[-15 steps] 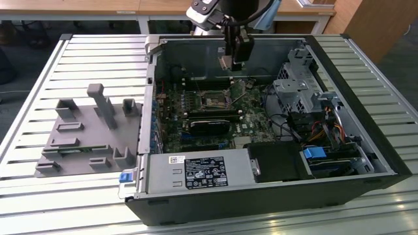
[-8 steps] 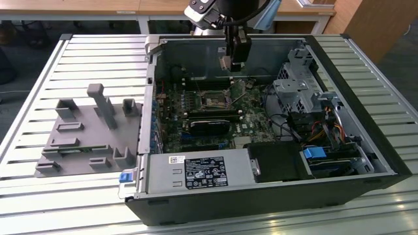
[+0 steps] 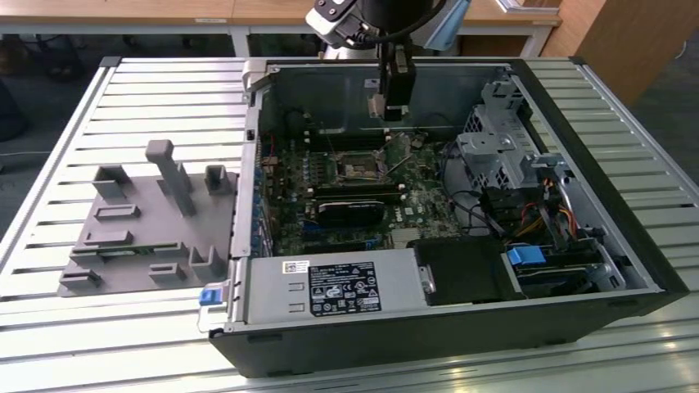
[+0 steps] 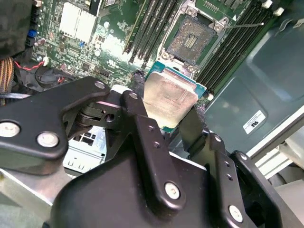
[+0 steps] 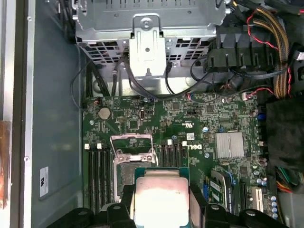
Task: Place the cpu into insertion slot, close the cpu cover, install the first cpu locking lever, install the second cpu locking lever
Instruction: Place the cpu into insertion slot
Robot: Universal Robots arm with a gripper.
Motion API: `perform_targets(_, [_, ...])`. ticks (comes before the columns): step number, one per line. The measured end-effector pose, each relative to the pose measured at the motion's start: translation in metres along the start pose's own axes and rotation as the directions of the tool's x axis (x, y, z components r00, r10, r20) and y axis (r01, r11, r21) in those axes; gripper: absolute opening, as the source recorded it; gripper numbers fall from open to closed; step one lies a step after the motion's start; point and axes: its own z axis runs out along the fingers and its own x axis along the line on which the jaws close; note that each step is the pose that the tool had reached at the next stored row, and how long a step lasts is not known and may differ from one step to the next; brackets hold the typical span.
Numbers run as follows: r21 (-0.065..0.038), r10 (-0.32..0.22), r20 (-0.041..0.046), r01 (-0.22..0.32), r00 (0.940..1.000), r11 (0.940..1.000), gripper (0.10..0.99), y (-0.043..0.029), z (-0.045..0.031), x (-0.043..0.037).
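My gripper is shut on the cpu, a pale silvery square chip on a green backing, pinched by its edges between two black fingers. In the first wrist view the cpu hangs above the motherboard, beside the insertion slot. The insertion slot lies bare, with a dark centre and a metal rim. The cpu cover stands flipped open beyond the socket. In the exterior view the gripper hovers inside the open computer case, above and behind the insertion slot.
Memory slots flank the socket. A black card, power supply, drive cage and cable bundles crowd the case. A grey fixture plate with upright blocks sits on the slatted table at the exterior view's left.
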Motion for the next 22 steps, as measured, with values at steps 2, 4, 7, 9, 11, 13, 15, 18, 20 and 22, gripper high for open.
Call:
perform_targets(2, [0.000, 0.001, 0.0004, -0.001, 1.0000, 1.0000, 0.541, -0.0004, 0.0019, 0.0000])
perform_targets(4, [0.001, -0.001, 0.0020, 0.001, 1.0000, 1.0000, 0.541, -0.0006, 0.0041, 0.0000])
perform_targets(7, [0.001, -0.013, 0.0013, 0.013, 0.9999, 0.9999, 0.541, -0.0009, 0.0069, -0.0001])
perform_targets(9, [0.001, -0.024, 0.0005, 0.024, 0.9997, 0.9997, 0.541, -0.0010, 0.0086, -0.0001])
perform_targets(11, [0.002, -0.039, -0.0003, 0.039, 0.9992, 0.9992, 0.541, -0.0012, 0.0101, -0.0001])
perform_targets(13, [0.002, -0.063, -0.0019, 0.063, 0.9980, 0.9980, 0.541, -0.0013, 0.0115, 0.0000])
perform_targets(15, [0.002, -0.088, -0.0041, 0.088, 0.9961, 0.9961, 0.541, -0.0014, 0.0130, 0.0000])
perform_targets(18, [0.002, -0.109, -0.0060, 0.109, 0.9940, 0.9940, 0.541, -0.0024, 0.0155, -0.0001])
perform_targets(20, [0.003, -0.109, -0.0061, 0.109, 0.9940, 0.9940, 0.541, -0.0033, 0.0172, -0.0001])
perform_targets(22, [0.004, -0.110, -0.0061, 0.110, 0.9940, 0.9940, 0.541, -0.0037, 0.0189, -0.0001])
